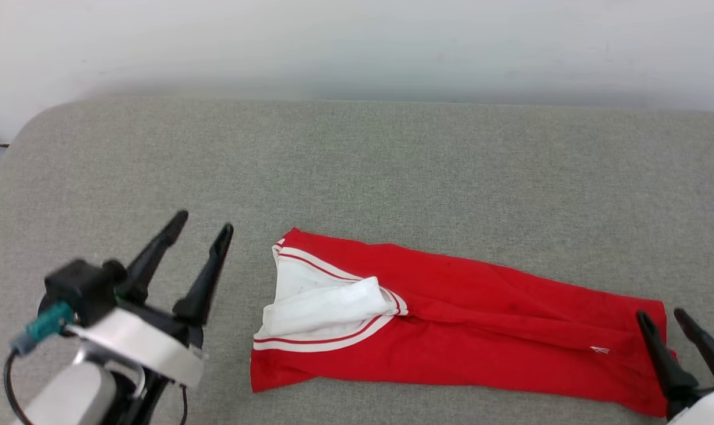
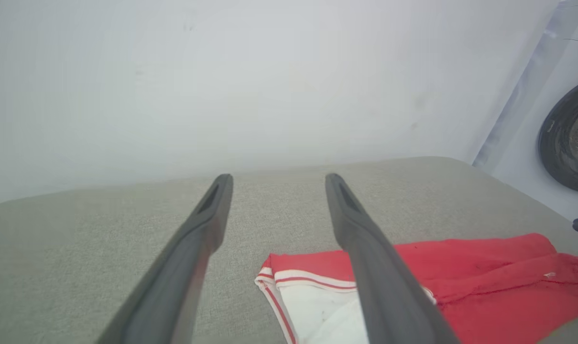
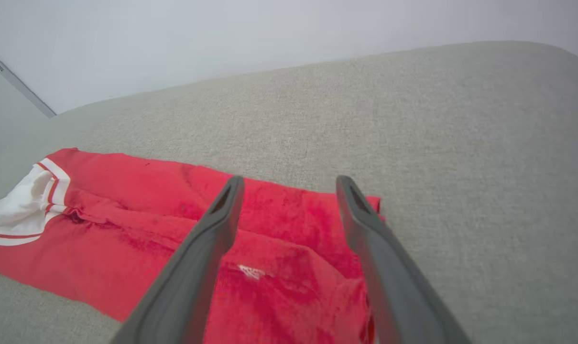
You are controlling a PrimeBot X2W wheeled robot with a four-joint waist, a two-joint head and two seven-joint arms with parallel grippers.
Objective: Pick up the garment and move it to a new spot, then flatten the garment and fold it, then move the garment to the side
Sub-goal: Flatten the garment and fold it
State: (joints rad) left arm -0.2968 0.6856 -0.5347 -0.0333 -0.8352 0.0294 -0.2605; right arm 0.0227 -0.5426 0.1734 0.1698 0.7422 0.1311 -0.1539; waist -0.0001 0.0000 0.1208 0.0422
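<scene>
Downward head, low wrists, shared garment (image 1: 481,313)

Red garment (image 1: 481,307) with white, red-striped trim, on heathered grey-beige cushion (image 1: 392,165)

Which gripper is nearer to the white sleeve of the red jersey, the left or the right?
Left. The left gripper stands open beside the sleeve end, apart from the white sleeve. The right gripper is open at the opposite end of the red jersey.
</scene>
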